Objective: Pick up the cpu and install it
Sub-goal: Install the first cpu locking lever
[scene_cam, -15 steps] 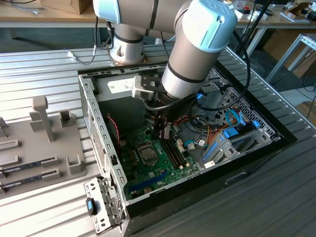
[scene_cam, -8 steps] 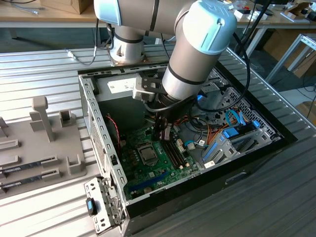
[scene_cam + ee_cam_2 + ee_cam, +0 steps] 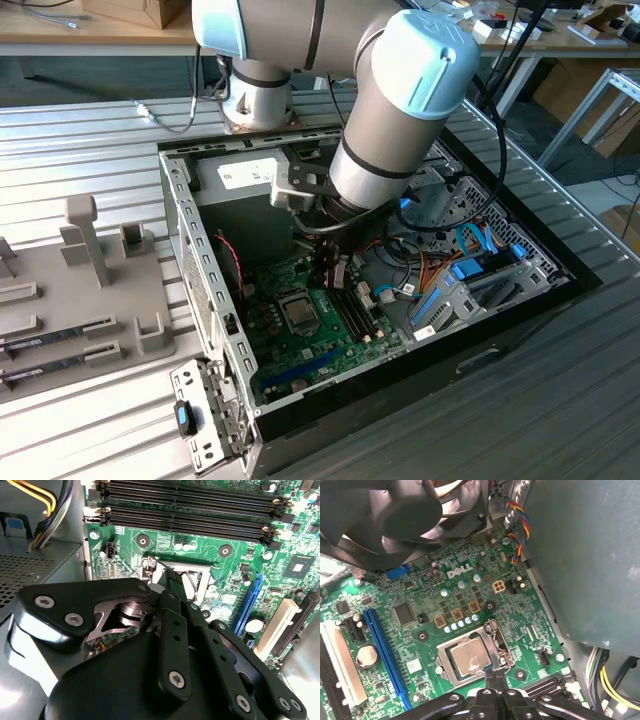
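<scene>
The arm descended into the open computer case (image 3: 200, 260), which lay on a ribbed metal tabletop (image 3: 90, 130), its wrist above the green motherboard (image 3: 330, 345). The cpu (image 3: 471, 658) — a square chip with a silvery top plate — sat inside the socket frame (image 3: 451, 672) near the middle of the motherboard, its plate level with the frame around it; in the exterior view it appeared as a dark grey square (image 3: 299, 314). In the first wrist view the gripper (image 3: 495, 679) hung just over the frame's edge beside the chip, its dark fingertips (image 3: 491, 677) drawn together into a single narrow tip at the metal retention lever (image 3: 496, 641) that ran along that side of the frame. Nothing was visibly pinched between them, and whether the tip actually touched the lever or frame could not be told. In the second wrist view the black linkage of the gripper (image 3: 176, 587) covered most of the socket, with the four memory slots (image 3: 190, 507) running along the board's edge beyond it. A blue expansion slot (image 3: 385, 652) lay well apart from the socket, toward the opposite side of the board. On the tabletop beside the case stood a grey fixture tray (image 3: 60, 310) — long dark memory sticks (image 3: 55, 340) rested in its grooves.
</scene>
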`<state>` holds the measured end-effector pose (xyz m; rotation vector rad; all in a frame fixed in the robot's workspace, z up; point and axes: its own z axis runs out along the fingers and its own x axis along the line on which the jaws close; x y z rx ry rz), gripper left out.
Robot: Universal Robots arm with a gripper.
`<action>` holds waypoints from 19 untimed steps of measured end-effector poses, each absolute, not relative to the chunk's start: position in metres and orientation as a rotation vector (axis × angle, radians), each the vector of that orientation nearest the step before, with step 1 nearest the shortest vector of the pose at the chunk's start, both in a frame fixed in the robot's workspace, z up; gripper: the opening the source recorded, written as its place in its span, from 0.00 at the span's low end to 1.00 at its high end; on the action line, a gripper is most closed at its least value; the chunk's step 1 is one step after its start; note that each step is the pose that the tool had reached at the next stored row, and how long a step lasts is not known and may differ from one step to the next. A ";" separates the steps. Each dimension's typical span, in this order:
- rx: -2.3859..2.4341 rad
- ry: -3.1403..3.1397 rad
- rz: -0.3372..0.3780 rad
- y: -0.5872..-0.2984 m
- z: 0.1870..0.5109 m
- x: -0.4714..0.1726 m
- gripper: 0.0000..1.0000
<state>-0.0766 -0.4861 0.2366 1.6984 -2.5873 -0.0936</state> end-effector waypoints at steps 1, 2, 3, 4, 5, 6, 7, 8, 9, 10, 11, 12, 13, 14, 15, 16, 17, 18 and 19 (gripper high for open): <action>1.698 -2.587 -0.093 -0.487 0.237 -0.077 0.11; 1.698 -2.587 -0.093 -0.489 0.236 -0.077 0.11; 1.698 -2.587 -0.093 -0.490 0.236 -0.077 0.11; 1.698 -2.587 -0.093 -0.492 0.236 -0.076 0.11; 1.698 -2.587 -0.093 -0.493 0.236 -0.076 0.11; 1.698 -2.587 -0.093 -0.494 0.236 -0.076 0.11; 1.698 -2.587 -0.093 -0.497 0.235 -0.076 0.11; 1.698 -2.587 -0.093 -0.498 0.234 -0.076 0.11; 1.698 -2.587 -0.093 -0.499 0.233 -0.076 0.11; 1.698 -2.587 -0.093 -0.500 0.232 -0.076 0.11; 1.698 -2.587 -0.093 -0.501 0.231 -0.076 0.11; 1.698 -2.587 -0.093 -0.502 0.230 -0.076 0.11; 1.698 -2.587 -0.093 -0.503 0.229 -0.076 0.11; 1.698 -2.587 -0.093 -0.505 0.227 -0.075 0.11; 1.698 -2.587 -0.093 -0.505 0.225 -0.075 0.11; 1.698 -2.587 -0.092 -0.505 0.224 -0.075 0.11; 1.697 -2.586 -0.088 -0.505 0.223 -0.075 0.11; 1.696 -2.584 -0.083 -0.505 0.221 -0.075 0.11; 1.695 -2.583 -0.081 -0.506 0.219 -0.075 0.11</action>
